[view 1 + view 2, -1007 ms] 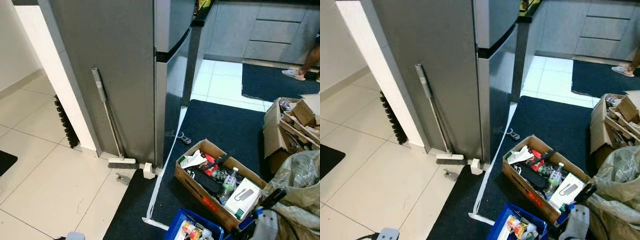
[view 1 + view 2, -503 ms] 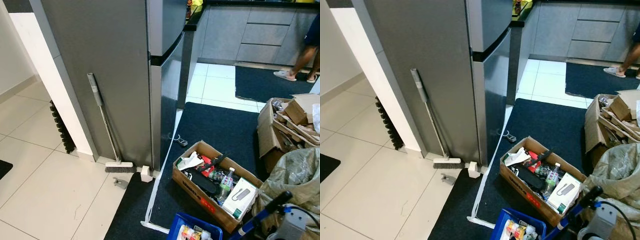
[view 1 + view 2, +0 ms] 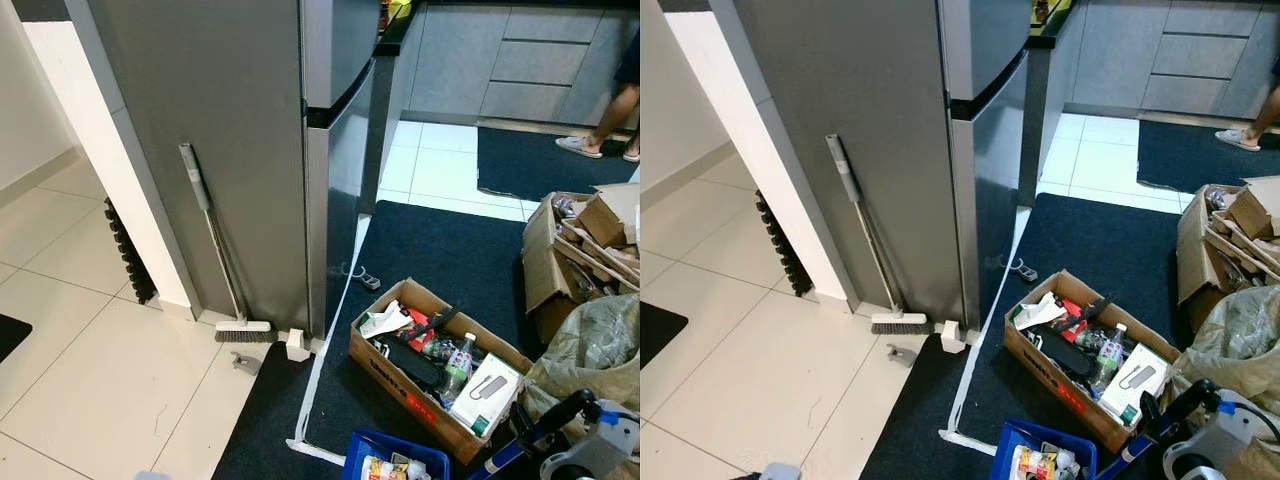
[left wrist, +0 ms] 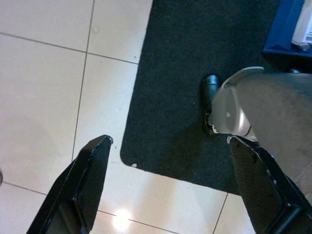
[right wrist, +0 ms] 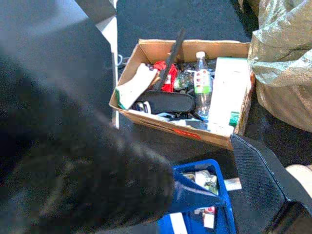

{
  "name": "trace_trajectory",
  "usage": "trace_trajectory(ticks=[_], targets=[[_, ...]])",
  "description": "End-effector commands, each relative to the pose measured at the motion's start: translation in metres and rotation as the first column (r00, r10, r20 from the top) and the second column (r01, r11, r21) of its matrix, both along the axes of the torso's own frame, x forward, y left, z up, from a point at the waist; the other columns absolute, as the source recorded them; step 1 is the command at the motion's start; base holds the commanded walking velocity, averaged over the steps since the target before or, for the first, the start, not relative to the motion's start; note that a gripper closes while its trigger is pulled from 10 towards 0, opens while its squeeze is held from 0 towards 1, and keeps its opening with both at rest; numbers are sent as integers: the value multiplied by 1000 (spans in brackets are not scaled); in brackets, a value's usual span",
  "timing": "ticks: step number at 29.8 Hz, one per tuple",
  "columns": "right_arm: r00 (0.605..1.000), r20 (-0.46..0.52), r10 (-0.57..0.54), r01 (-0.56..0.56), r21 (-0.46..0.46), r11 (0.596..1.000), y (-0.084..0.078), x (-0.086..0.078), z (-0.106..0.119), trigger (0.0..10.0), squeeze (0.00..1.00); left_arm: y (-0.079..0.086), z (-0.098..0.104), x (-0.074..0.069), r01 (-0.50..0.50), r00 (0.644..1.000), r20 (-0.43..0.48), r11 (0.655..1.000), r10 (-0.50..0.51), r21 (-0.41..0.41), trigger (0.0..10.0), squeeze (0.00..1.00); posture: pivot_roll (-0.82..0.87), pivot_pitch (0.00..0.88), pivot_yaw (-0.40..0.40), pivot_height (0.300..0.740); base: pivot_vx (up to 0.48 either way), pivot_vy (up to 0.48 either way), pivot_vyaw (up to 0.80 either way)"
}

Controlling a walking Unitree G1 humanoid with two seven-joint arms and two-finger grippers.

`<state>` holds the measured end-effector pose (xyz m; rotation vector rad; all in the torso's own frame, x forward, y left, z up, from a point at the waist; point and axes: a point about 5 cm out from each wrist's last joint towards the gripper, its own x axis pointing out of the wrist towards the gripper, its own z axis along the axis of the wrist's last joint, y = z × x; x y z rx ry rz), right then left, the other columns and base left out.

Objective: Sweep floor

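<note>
Head view: grey-handled broom (image 3: 213,245) upright

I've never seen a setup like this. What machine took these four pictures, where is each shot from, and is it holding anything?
A walking humanoid robot took them. Two pictures come from cameras in its head, looking down at a kitchen floor; two from its wrists. A broom leans against the grey fridge. A cardboard box of clutter sits on the dark mat. The left end effector hangs open above the tiles, empty. The right end effector points at the box; its view is too blocked to judge.
</note>
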<state>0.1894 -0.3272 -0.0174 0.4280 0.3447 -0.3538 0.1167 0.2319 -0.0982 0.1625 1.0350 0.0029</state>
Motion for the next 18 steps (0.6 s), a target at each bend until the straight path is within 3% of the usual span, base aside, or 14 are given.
trace_trajectory(ticks=[1, 6, 10, 13, 18], targets=[[999, 37, -1, 0, 16, 1000, 1, 0, 1, 10000, 0, -1, -1, -1, 12, 1000, -16, 1000, -12, 7, 10000, 0, 36, 54, 21, 740, 0, 0, 0], [998, 65, 14, -16, 23, 1000, 0, 2, 4, 10000, 0, -2, 0, 2, 17, 1000, -8, 1000, -17, 6, 10000, 0, 37, 52, 23, 740, 0, 0, 0], [985, 139, 98, -103, 31, 994, 0, 9, 13, 10000, 0, -8, 1, 10, 26, 1000, 8, 1000, -26, 1, 10000, 0, 37, 55, 27, 740, 0, 0, 0], [950, 207, 232, -238, 0, 971, 6, 22, 25, 10000, 0, -13, 1, 14, 35, 999, 13, 999, -35, -5, 10000, 0, 31, 57, 29, 740, 0, 0, 0], [944, 215, 251, -254, -14, 967, 7, 25, 27, 10000, 0, -13, 1, 14, 36, 999, 13, 999, -36, -5, 10000, 0, 31, 56, 28, 740, 0, 0, 0]])
